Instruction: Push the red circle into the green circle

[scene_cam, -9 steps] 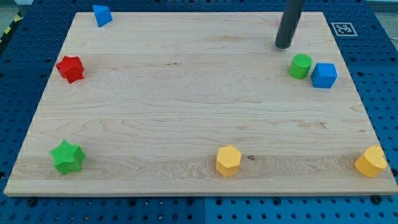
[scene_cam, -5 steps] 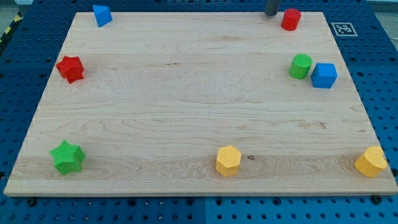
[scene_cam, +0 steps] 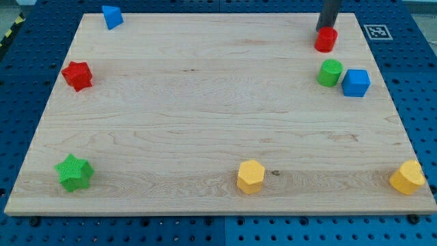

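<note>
Blue pegboard [scene_cam: 423,82] with rows of little holes is seen all round a pale wooden board [scene_cam: 205,116], grain running across, and a black-and-white marker tag [scene_cam: 375,31] is stuck just off the board's top right corner; a bit of yellow-black striped tape [scene_cam: 8,34] is caught at the view's far left. No claw is fitted, so nothing can be said to be spread or pinched: just a dark rod, and my tip [scene_cam: 326,29] is planted at the top edge of the red circle [scene_cam: 326,39], touching it from the view's top side as far as can be made out. The green circle [scene_cam: 330,72] is found just below the red one, near but clearly apart, with a blue cube [scene_cam: 356,83] tucked right beside it on the view's right. Elsewhere, a blue block [scene_cam: 111,16] is parked top left, a red star [scene_cam: 76,75] at the left edge, a green star [scene_cam: 74,172] bottom left, a yellow hexagon-ish block [scene_cam: 250,176] bottom middle, and another yellow block [scene_cam: 408,178] bottom right.
</note>
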### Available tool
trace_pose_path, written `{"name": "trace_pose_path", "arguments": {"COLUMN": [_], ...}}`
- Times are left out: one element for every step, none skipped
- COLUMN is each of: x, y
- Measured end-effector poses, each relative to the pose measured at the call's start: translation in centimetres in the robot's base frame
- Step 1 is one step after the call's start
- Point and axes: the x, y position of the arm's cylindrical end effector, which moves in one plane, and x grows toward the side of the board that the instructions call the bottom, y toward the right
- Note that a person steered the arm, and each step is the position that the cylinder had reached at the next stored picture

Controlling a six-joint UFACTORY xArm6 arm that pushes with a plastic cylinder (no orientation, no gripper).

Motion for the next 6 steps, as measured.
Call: {"name": "trace_pose_path", "arguments": {"x": [3.4, 6.8, 7.0, 4.9, 5.0, 12.1], "y": [1.0, 1.2, 0.4, -5.0, -12.7, -15.7]}}
